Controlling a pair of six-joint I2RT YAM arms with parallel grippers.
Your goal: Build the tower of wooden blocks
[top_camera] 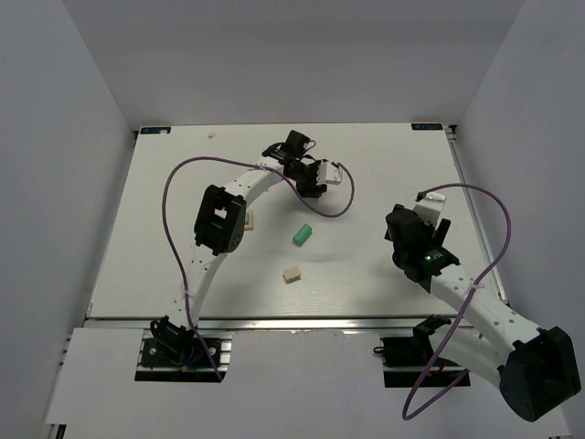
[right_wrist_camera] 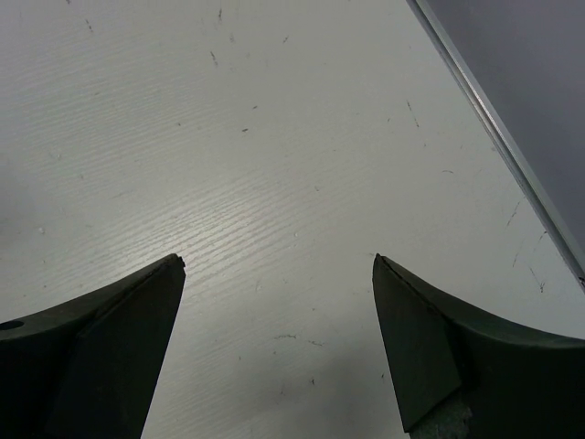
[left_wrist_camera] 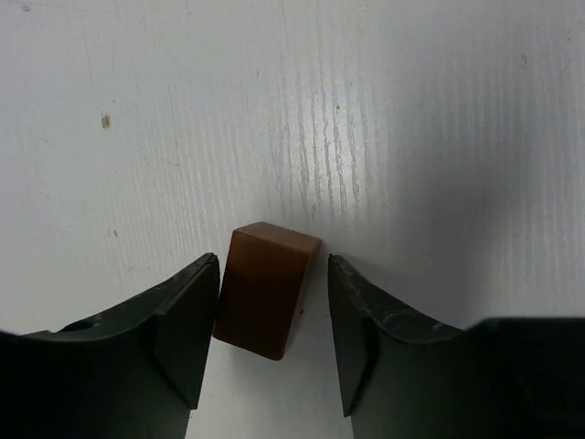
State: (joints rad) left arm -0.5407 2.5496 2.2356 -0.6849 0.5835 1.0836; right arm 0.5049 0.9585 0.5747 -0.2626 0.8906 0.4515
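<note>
A dark brown block [left_wrist_camera: 267, 291] rests on the white table between the fingers of my left gripper [left_wrist_camera: 272, 274]. The left finger [left_wrist_camera: 183, 320] is against it, and a narrow gap shows at the right finger [left_wrist_camera: 352, 320]. In the top view this gripper [top_camera: 313, 187] is at the far middle and hides the brown block. A mint-green block [top_camera: 303, 234] and a light tan block [top_camera: 292, 273] lie singly mid-table. Another tan block [top_camera: 251, 220] with a green one on it peeks out beside the left arm. My right gripper [right_wrist_camera: 277, 261] [top_camera: 434, 208] stands open over bare table. The wood block tower is partly hidden by the left arm.
The table's right edge [right_wrist_camera: 512, 155], a metal strip, runs close to the right gripper. Grey walls enclose the table on three sides. Purple cables [top_camera: 174, 183] loop over both arms.
</note>
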